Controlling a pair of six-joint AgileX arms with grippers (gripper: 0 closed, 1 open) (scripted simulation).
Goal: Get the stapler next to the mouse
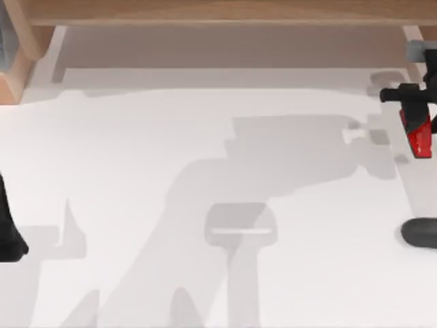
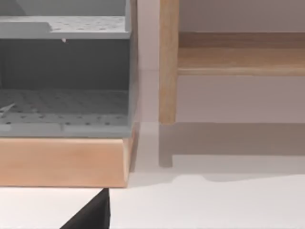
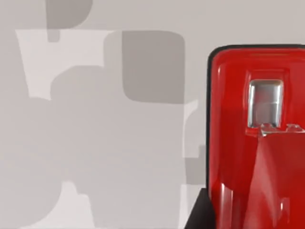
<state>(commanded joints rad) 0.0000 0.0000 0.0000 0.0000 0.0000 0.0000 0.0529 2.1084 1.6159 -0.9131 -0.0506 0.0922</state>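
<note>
The stapler is a glossy red bar at the far right of the table, hanging above the white surface and casting a shadow to its left. My right gripper is shut on its upper end. Up close in the right wrist view, the stapler shows its red top with a small metal window. The mouse, a low dark grey oval, lies on the table at the right edge, in front of the stapler and apart from it. My left arm is parked at the left edge.
A wooden frame runs along the back of the table. At the back left stands a grey perforated shelf unit on a wooden base, beside a wooden post.
</note>
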